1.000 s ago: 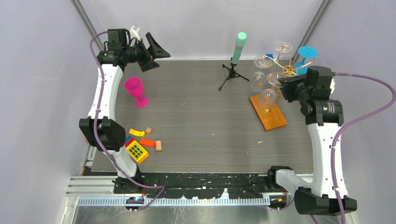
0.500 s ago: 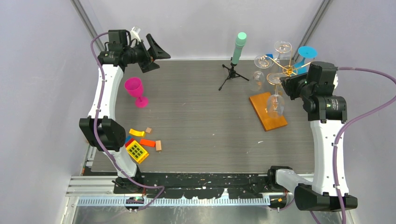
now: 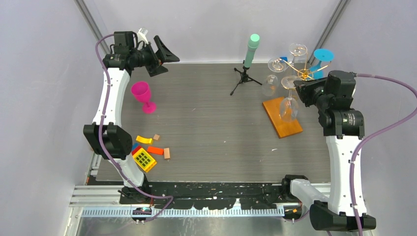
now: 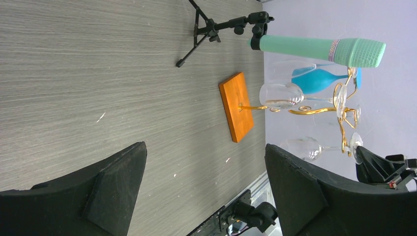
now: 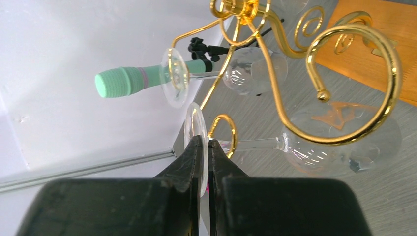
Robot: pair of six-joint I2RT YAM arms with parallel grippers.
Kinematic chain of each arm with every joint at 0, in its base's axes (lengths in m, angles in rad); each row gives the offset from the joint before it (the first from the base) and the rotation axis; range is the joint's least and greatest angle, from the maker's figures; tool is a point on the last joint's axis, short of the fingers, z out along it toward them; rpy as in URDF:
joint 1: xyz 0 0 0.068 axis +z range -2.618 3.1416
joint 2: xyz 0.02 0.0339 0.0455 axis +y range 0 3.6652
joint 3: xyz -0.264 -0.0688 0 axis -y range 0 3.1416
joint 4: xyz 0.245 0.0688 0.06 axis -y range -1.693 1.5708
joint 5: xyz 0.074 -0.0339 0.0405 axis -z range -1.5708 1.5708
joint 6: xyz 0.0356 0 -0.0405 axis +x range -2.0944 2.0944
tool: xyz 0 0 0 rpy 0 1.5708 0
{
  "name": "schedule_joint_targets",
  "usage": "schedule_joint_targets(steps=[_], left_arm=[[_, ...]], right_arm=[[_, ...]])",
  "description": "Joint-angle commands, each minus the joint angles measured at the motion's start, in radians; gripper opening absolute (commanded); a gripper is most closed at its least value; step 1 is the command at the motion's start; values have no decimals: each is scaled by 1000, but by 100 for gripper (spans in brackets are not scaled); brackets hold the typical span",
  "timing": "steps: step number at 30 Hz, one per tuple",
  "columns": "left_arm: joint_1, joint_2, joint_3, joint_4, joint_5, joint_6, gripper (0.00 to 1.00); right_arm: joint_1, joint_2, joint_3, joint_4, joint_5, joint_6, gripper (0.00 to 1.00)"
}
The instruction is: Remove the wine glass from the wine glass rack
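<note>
**Right gripper pinches a glass by its foot**

The right gripper (image 5: 204, 142) is up by the wine glass rack (image 3: 304, 74), at the far right of the table (image 3: 206, 128). Its two fingers are squeezed tight on the flat round foot of a clear wine glass (image 3: 289, 110). The glass hangs with its bowl down, right over the rack's orange wooden base (image 3: 276, 124). Its thin stem runs just beside a small gold curl of the rack. I cannot tell if they touch. More clear glasses and one blue glass (image 3: 322, 55) hang on the other curls.

The left gripper (image 4: 204, 152) is up at the far left corner. Its fingers are wide apart and hold nothing. A pink cup (image 3: 143, 95) stands on the table near it. A mint-green tube (image 3: 252, 49) on a black tripod (image 3: 244, 78) stands to the left of the rack.
</note>
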Motion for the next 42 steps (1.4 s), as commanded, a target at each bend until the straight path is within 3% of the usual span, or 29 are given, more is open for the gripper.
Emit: schedule_joint_targets(steps=[1,19,28,34,37,42], left_arm=[[7,-43,4,35,15,7,92],[19,-76,6,22,-40,30,97],[19,-99,27,-47,-155,119,100],[68,-109,15,-42,-194,89,100],[82,-108,5,-17,-157,56,100],[82,-110,-31,86,23,46,100]], right_arm=[[-4,-52,5,134,-41,5,0],[-4,-5,-77,341,-121,65,0],[-4,21,-40,271,46,55,0],[-4,-11,-33,221,144,64,1],[-4,-29,-22,195,173,66,0],[-4,-52,12,112,183,81,0]])
